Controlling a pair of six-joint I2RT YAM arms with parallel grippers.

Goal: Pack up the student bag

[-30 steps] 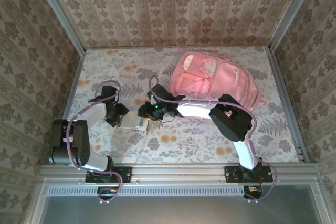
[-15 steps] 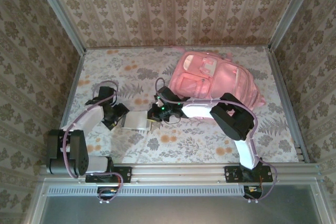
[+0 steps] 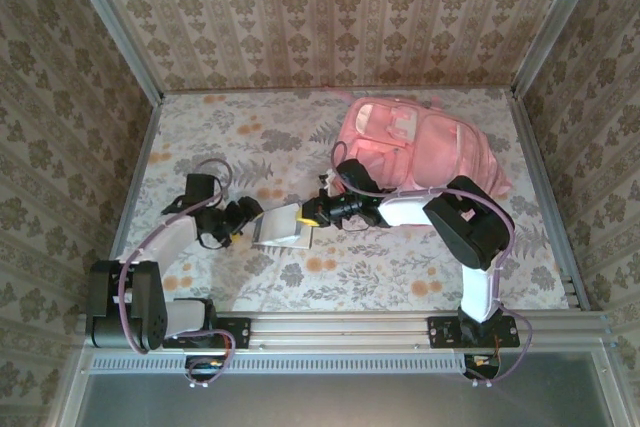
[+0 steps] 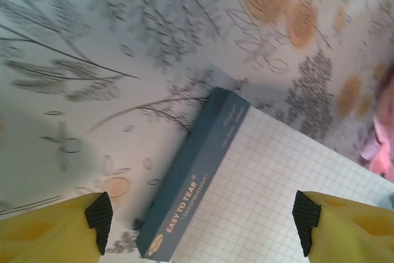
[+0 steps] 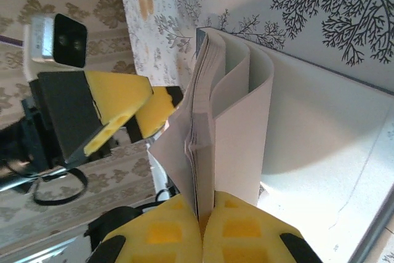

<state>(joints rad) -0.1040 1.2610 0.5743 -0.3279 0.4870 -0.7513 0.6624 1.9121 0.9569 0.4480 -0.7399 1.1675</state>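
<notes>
student bag [image 3: 432, 145] | lying flat | long axis far-left to near-right

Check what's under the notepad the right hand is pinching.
The right hand pinches some upper pages of the notepad, lifting them on edge. Beneath them, more white sheets lie flat on the floral table. Anything under those flat sheets is covered.

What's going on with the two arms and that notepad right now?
The right gripper is shut on one edge of the grid-paper notepad, which sits on the table to the near left of the pink student bag. The left gripper hangs open over the pad's blue-bound end, with no contact that I can see. The pad is not in the bag yet.
</notes>
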